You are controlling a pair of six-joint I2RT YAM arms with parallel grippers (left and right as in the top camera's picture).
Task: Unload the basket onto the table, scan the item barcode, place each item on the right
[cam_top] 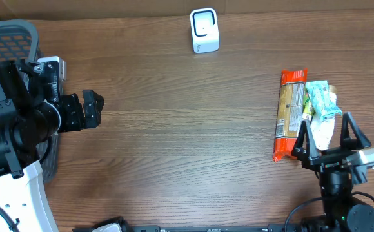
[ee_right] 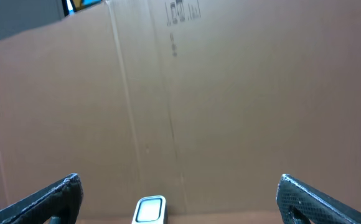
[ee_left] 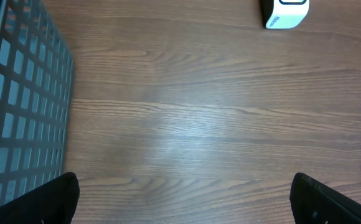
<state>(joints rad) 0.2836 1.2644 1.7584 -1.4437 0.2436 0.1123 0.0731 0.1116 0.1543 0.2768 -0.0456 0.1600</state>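
Right hand [cam_top: 327, 137], wide open and empty, over near end of green-white packet [cam_top: 318, 98] beside orange packet [cam_top: 289, 111]

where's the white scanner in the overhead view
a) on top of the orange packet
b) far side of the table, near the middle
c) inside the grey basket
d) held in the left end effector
b: the white scanner stands alone on the far side of the table near the middle, apart from the grey basket at the left and the orange packet at the right.
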